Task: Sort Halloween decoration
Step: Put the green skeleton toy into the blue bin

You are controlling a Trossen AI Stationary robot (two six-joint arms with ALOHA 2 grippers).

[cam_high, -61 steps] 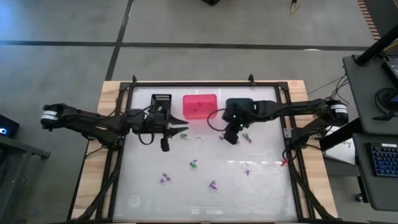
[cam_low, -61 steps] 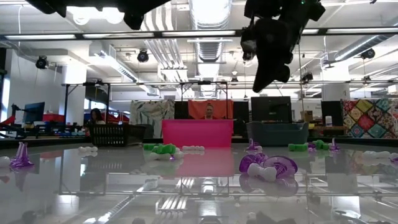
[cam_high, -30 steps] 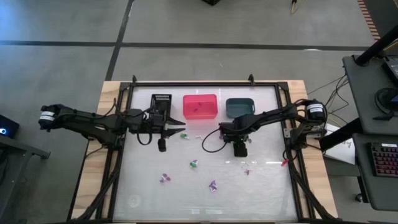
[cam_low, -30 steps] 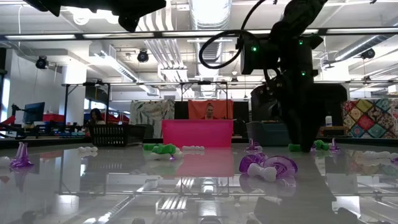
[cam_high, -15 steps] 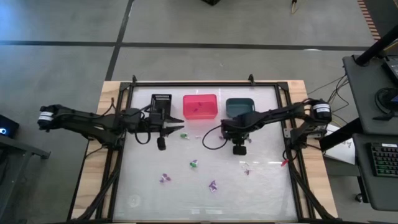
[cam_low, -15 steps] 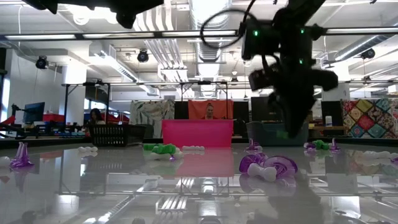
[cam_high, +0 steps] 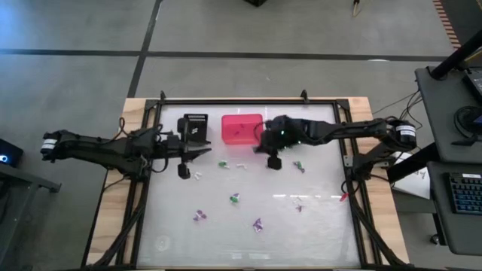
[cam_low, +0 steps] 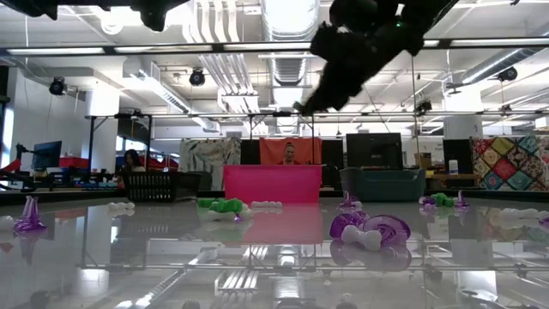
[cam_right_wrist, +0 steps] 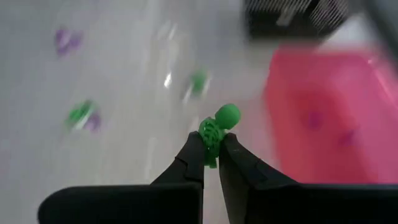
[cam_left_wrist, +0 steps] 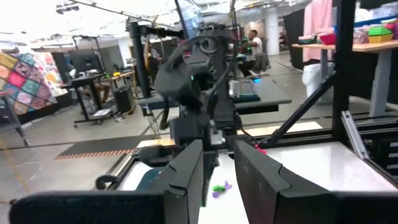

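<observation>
Right claw (cam_right_wrist: 210, 155) is pinched narrow on a little green trinket (cam_right_wrist: 217, 126), up near the top middle of the overhead frame just beside the pink bin (cam_high: 242, 128). I'd keep the squeeze steady and only let go once it's over whichever bin takes green. Left claw (cam_high: 183, 172), center-left, stands partly open with nothing visible in it. More trinkets (cam_high: 235, 198) dot the surface (cam_high: 324, 226). No readable writing anywhere.

left gripper (cam_high: 183, 172): high over table, left side | right gripper (cam_high: 274, 162): raised near centre, pinched closed
</observation>
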